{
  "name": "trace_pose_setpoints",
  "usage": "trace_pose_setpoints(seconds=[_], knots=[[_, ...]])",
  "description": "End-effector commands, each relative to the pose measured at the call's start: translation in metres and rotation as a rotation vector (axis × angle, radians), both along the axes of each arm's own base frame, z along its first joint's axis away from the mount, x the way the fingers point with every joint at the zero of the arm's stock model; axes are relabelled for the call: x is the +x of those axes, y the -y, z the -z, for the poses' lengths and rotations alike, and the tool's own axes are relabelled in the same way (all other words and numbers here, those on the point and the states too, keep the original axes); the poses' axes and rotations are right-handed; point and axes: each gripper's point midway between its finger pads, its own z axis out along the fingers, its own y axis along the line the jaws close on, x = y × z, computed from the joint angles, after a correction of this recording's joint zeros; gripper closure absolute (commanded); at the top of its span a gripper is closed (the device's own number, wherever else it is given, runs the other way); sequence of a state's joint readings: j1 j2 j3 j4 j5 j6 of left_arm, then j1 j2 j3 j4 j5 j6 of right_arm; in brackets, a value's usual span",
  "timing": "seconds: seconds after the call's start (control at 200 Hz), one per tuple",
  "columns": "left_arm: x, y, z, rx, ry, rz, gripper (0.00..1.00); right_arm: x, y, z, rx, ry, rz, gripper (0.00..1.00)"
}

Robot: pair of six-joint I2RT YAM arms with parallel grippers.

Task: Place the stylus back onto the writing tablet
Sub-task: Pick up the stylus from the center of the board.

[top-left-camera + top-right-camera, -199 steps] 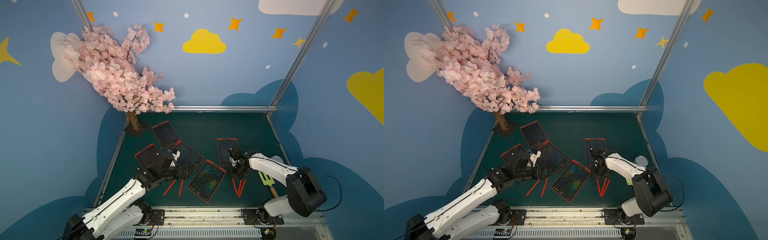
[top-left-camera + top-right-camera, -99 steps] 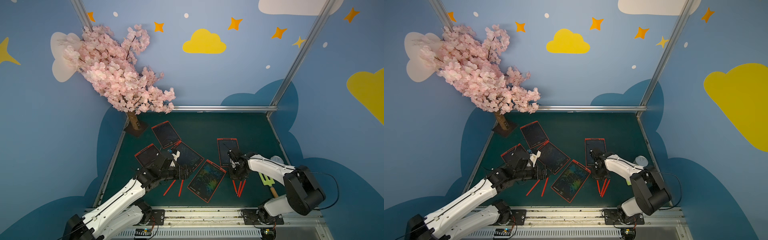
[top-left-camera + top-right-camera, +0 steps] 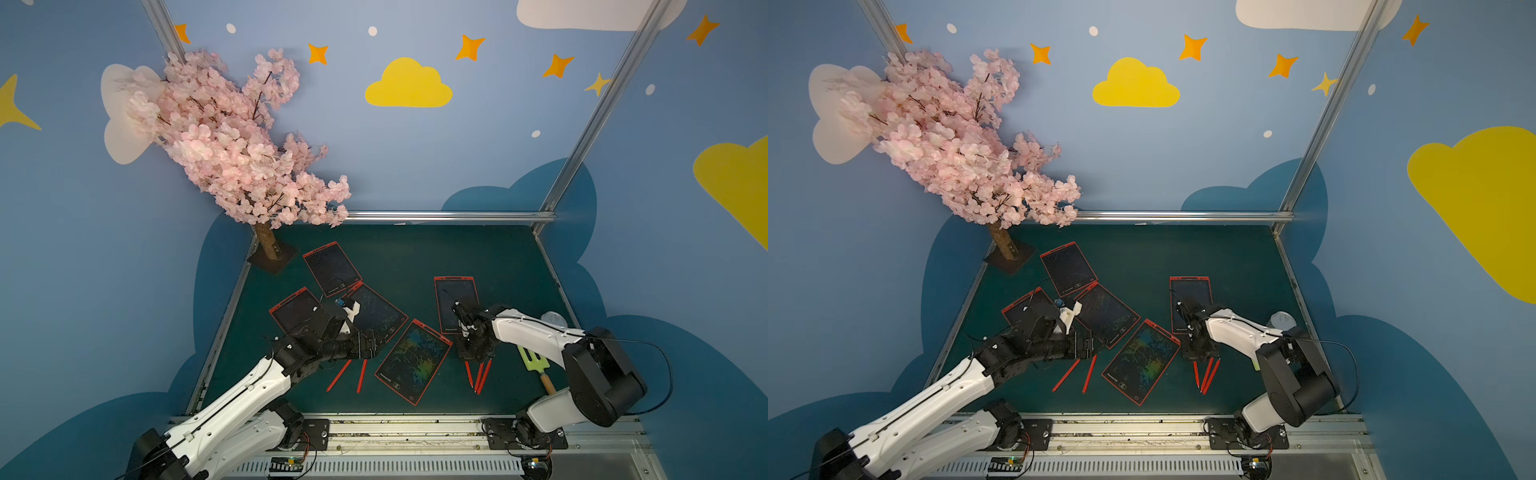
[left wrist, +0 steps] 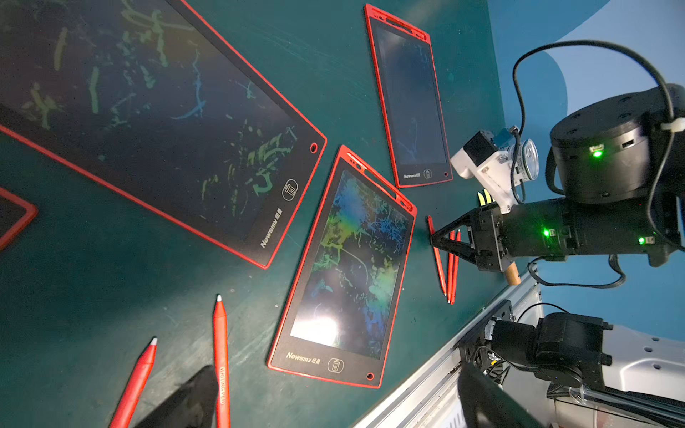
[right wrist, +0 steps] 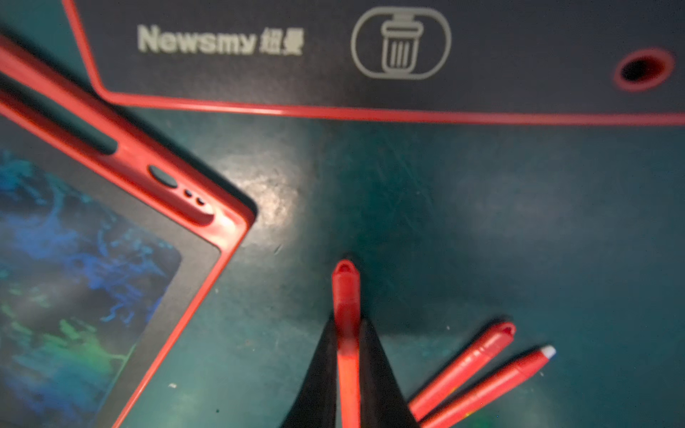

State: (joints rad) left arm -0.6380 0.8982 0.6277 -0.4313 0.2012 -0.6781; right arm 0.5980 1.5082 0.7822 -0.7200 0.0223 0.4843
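My right gripper (image 5: 347,328) is shut on a red stylus (image 5: 346,292) that lies low on the green mat; in both top views the gripper (image 3: 475,356) (image 3: 1200,354) stands over the stylus's far end. Two more styluses (image 5: 478,355) lie beside it. A scribbled writing tablet (image 3: 413,361) with an empty pen slot (image 5: 92,137) lies just left of it, and another tablet (image 3: 456,303) just behind. Several red-framed tablets lie on the mat in all. My left gripper (image 3: 371,345) is open above two other styluses (image 4: 220,352), holding nothing.
A green fork (image 3: 534,365) with a wooden handle lies beneath the right arm, with a clear round lid (image 3: 552,320) behind it. The pink blossom tree (image 3: 266,245) stands at the back left corner. A metal rail (image 3: 415,419) runs along the front edge.
The right gripper's fingers have closed onto the stylus. Its arm has barely shifted. The left arm has not moved.
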Motion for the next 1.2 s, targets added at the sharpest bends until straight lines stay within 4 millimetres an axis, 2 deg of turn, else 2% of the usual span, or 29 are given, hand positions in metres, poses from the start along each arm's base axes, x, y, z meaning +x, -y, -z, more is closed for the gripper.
trace_pose_setpoints(seconds=[0.0, 0.29, 0.701, 0.876, 0.991, 1.086, 1.196], knots=[[-0.001, 0.0, 0.003, 0.003, 0.004, 0.003, 0.0, -0.003, 0.005, 0.008, -0.062, -0.017, -0.008, 0.88], [0.001, 0.007, -0.003, -0.015, 0.047, 0.055, 0.0, 0.001, 0.002, 0.003, -0.068, 0.009, -0.034, 0.9], [0.004, 0.034, -0.01, -0.166, 0.038, 0.105, 0.05, 0.01, -0.013, -0.026, 0.036, 0.091, -0.069, 0.9], [0.009, 0.047, -0.013, -0.228, 0.03, 0.118, 0.01, 0.016, -0.025, -0.043, 0.105, 0.13, -0.077, 0.9], [0.011, 0.056, -0.011, -0.27, 0.007, 0.13, 0.01, 0.022, -0.032, -0.054, 0.134, 0.154, -0.078, 0.89], [0.014, 0.063, -0.008, -0.298, -0.009, 0.138, 0.06, 0.026, -0.037, -0.065, 0.165, 0.177, -0.075, 0.9], [0.018, 0.07, -0.006, -0.326, -0.023, 0.142, 0.22, 0.032, -0.045, -0.079, 0.207, 0.204, -0.074, 0.89]])
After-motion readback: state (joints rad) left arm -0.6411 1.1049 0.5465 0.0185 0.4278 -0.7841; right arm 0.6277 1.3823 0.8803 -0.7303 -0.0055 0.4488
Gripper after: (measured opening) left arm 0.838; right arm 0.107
